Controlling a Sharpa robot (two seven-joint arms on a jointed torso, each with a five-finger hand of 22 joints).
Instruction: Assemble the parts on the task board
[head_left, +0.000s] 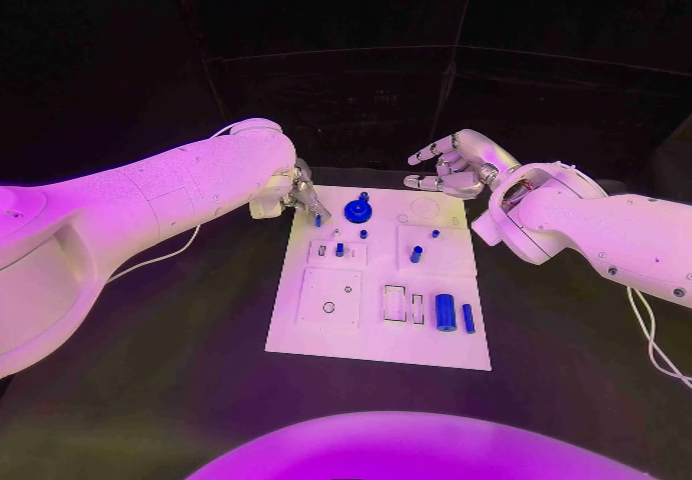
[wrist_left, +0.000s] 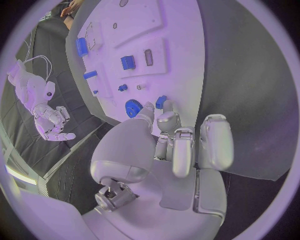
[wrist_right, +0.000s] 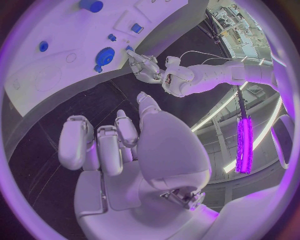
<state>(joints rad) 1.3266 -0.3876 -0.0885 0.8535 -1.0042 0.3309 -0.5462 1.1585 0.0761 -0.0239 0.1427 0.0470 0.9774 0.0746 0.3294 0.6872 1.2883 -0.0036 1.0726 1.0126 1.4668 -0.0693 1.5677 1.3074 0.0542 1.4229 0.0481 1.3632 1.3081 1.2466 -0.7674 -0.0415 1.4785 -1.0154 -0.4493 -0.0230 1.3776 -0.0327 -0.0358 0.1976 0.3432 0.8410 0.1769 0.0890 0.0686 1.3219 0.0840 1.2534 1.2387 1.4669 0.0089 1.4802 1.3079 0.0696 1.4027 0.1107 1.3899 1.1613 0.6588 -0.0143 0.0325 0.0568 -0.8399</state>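
The left robot hand (head_left: 293, 193) is working at the far left corner of the task board (head_left: 378, 345), its fingertips (wrist_left: 164, 119) pinching a small blue part (wrist_left: 160, 102) right at the board's edge, likely so it can be carried to its seat. Just right of it, a blue gear (head_left: 358, 210) is sitting on the far part of the board, apparently already placed on its post. Toward the middle, several small blue pegs (head_left: 339, 249) are standing in their holes. Nearer and to the right, a blue cylinder (head_left: 446, 312) is lying loose beside a rectangular slot, probably waiting its turn. The right robot hand (head_left: 451, 166) is hovering beyond the board's far right corner, above the tabletop (head_left: 144, 400), fingers spread and holding nothing, seemingly keeping clear of the other hand's work.
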